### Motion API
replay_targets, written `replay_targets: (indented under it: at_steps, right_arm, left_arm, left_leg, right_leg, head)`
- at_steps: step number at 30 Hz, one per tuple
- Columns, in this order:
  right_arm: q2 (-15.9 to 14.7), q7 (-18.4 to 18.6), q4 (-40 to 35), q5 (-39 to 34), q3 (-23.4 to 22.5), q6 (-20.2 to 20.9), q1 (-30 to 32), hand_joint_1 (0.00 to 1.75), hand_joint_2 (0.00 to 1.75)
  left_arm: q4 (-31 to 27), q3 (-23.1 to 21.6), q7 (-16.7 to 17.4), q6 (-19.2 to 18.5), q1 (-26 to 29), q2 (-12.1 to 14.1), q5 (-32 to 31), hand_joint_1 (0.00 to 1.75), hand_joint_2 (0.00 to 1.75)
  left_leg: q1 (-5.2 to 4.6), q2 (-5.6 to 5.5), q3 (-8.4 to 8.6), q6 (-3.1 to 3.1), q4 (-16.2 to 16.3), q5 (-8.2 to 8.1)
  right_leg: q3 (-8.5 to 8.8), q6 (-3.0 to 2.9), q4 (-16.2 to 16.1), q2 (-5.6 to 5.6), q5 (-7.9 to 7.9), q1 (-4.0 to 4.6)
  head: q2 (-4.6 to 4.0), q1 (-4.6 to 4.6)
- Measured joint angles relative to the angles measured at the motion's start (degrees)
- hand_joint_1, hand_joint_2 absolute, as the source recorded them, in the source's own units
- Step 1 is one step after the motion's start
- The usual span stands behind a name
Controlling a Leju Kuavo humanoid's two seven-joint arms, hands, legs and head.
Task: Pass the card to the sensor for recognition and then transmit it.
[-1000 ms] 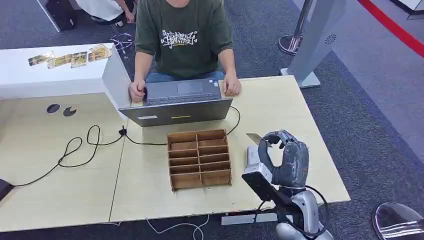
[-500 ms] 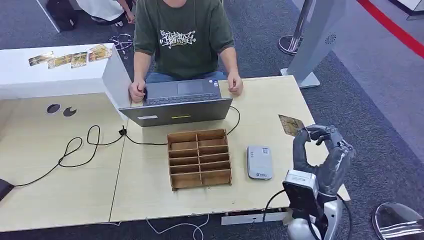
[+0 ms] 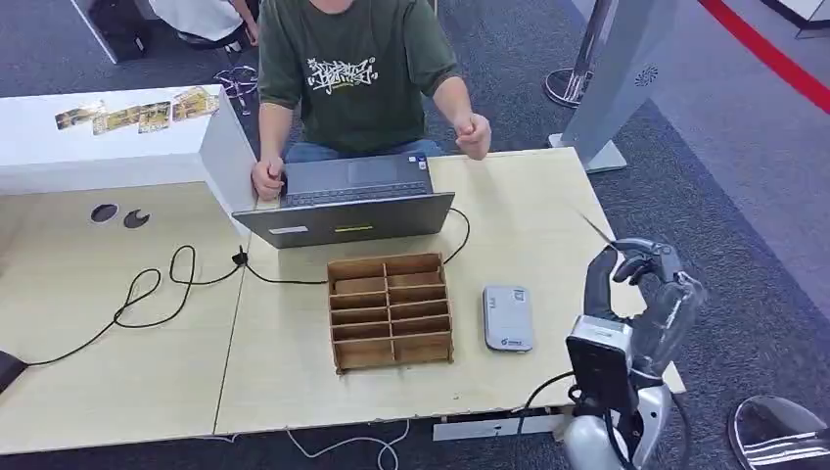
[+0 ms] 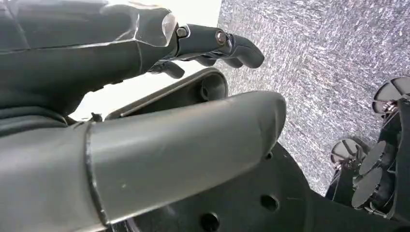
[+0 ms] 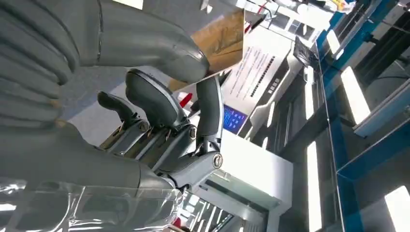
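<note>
My right hand (image 3: 641, 294) is raised over the table's right edge and pinches a thin brownish card (image 3: 595, 230), which shows edge-on in the head view. The right wrist view shows the card (image 5: 220, 41) clamped between thumb and a dark finger (image 5: 209, 104). The grey card sensor (image 3: 508, 317) lies flat on the table, left of that hand and apart from it. Across the table sits a person (image 3: 352, 69) in a green shirt, with one hand (image 3: 474, 134) lifted off the table toward the card's side. My left hand (image 4: 121, 63) holds nothing, its fingers apart.
A wooden compartment box (image 3: 391, 310) stands left of the sensor. Behind it is an open laptop (image 3: 347, 201), with a black cable (image 3: 157, 289) trailing left. A white block (image 3: 98, 137) with several cards sits at the far left. A grey pillar (image 3: 617, 78) stands past the table's right corner.
My right hand moved right from above the sensor to the table's right edge, carrying the card, which now shows edge-on. The person raised one hand off the laptop.
</note>
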Motion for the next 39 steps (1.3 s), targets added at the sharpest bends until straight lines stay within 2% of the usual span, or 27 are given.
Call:
replay_targets:
  at_steps: [5,20,26,32,39]
  right_arm:
    - [0.00,1.96,4.56,1.17,0.75,0.00,-4.65,1.75,1.75]
    - [2.03,9.13,26.13,6.70,6.65,0.00,-28.14,1.75,1.75]
    - [3.74,13.27,35.20,9.62,9.49,0.00,-36.31,1.75,1.75]
    - [6.38,18.33,46.96,12.90,12.77,0.00,-46.24,1.75,1.75]
    - [8.59,24.43,60.40,18.02,15.92,0.00,-55.02,1.75,1.75]
  left_arm:
    - [0.00,0.00,0.00,-0.33,-0.20,-0.13,-0.92,0.00,0.00]
    - [0.00,-1.79,0.20,-1.01,-0.84,-0.26,-4.59,0.00,0.00]
    - [0.00,-3.34,1.35,-0.81,-1.42,-0.26,-6.01,0.00,0.00]
    - [0.00,-4.85,2.58,-0.16,-2.68,-0.57,-7.39,0.00,0.00]
    - [0.00,-7.13,3.80,0.37,-3.68,-0.81,-8.92,0.00,0.00]
  left_leg:
    - [0.00,-0.01,-0.01,-0.02,0.00,0.03]
    - [0.01,0.09,0.01,-0.11,0.00,0.13]
    - [0.01,0.06,0.00,-0.11,0.00,0.15]
    - [0.01,0.06,0.00,-0.14,0.00,0.19]
    - [0.01,0.06,-0.01,-0.15,0.00,0.19]
  right_leg:
    - [0.04,-0.03,0.02,-0.02,0.04,0.00]
    - [-0.03,-0.08,0.06,0.10,0.15,0.01]
    - [-0.04,-0.09,0.06,0.09,0.16,0.01]
    - [-0.08,-0.11,0.08,0.10,0.19,0.01]
    - [-0.09,-0.11,0.08,0.12,0.19,0.01]
  head:
    - [0.00,0.00]
    - [0.02,0.00]
    - [0.02,0.02]
    - [0.02,0.00]
    - [0.00,0.00]
